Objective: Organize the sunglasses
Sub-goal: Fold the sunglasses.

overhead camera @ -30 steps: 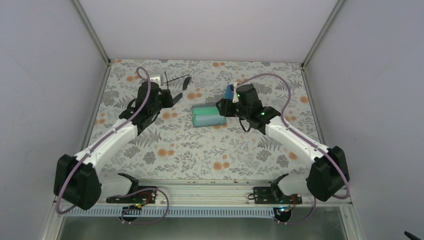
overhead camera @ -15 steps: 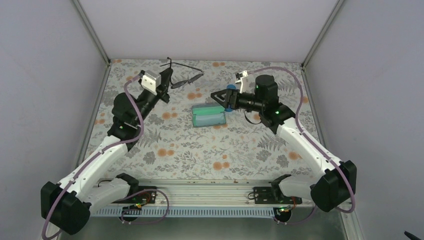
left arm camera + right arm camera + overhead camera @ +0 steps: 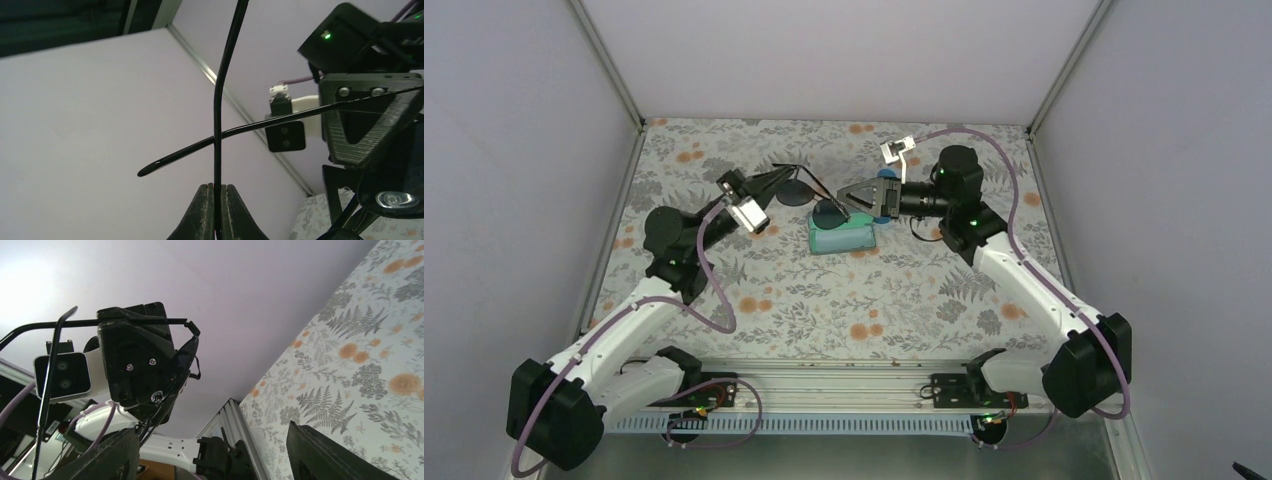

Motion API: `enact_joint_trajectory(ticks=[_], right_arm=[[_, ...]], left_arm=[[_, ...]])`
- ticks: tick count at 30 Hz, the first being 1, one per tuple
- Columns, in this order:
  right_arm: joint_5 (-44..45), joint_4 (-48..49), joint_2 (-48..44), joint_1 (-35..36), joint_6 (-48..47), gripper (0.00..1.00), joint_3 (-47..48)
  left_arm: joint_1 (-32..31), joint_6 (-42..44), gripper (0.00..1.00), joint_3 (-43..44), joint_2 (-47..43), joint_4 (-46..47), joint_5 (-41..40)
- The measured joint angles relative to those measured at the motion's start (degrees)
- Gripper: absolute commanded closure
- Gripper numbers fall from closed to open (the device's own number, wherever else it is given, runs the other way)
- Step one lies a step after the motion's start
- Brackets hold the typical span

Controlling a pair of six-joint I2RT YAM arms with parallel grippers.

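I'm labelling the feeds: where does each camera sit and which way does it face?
Top external: above, behind the bases, looking down on the table; both arms show.
Left wrist: tilted up at the wall; left gripper pinches the sunglasses.
Right wrist: faces the left gripper; right gripper open.
Shared: all show the sunglasses.

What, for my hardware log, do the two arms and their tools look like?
The left arm and right arm have white links, black joint housings and looping purple cables. The left tool and right tool have black wedge-shaped fingers, with white wrist cameras. Green lights glow on the right arm.
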Motion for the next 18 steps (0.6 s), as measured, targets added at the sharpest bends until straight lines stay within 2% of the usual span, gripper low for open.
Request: enact_joint_trajectory(ticks=[6, 18], right_arm=[[-4.4, 2.4, 1.3, 0.0, 1.9, 0.29, 0.0], [-9.9, 3.6, 4.7, 2.1, 4.4, 0.48, 0.0]], left_arm=[[0.0, 4.9, 0.98, 0.0, 0.0, 2.4, 7.6], [0.0, 13.8, 0.98, 5.6, 0.0, -8.6, 19.2]])
